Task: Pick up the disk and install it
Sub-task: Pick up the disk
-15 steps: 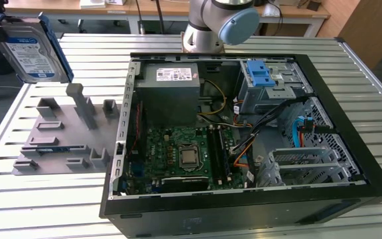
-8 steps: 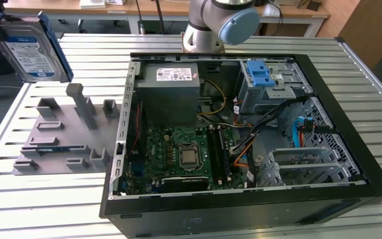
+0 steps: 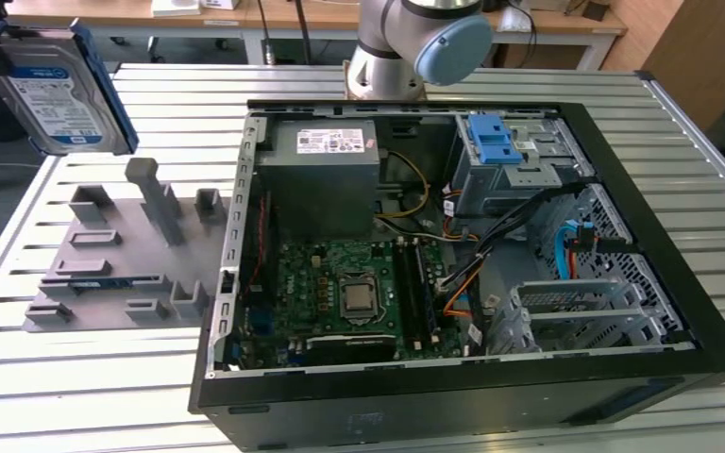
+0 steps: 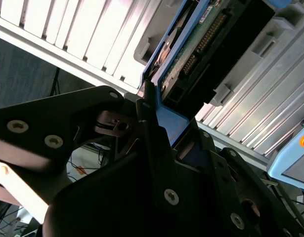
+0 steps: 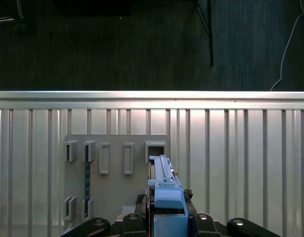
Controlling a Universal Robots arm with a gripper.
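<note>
**The disk (image 3: 58, 94) aloft in the gripper (image 5: 167, 219)**

In both wrist views we see the gripper clamped on the disk's blue bracket. In the exterior view the disk hangs upright at that view's upper left, over the grey slotted holder (image 3: 98, 283) and well apart from the open computer case (image 3: 463, 396).

On the ribbed silver metal surface (image 3: 73, 396) you have an open black computer case (image 3: 463, 401), holding a grey power-supply box (image 3: 325, 156) with a white sticker, a green motherboard (image 3: 337, 283) and a silver metal cage (image 3: 514, 160) with a blue plastic latch. Just beside the case, toward the exterior view's left, you'll find a grey plastic holder (image 3: 98, 283) with upright slots.
</note>
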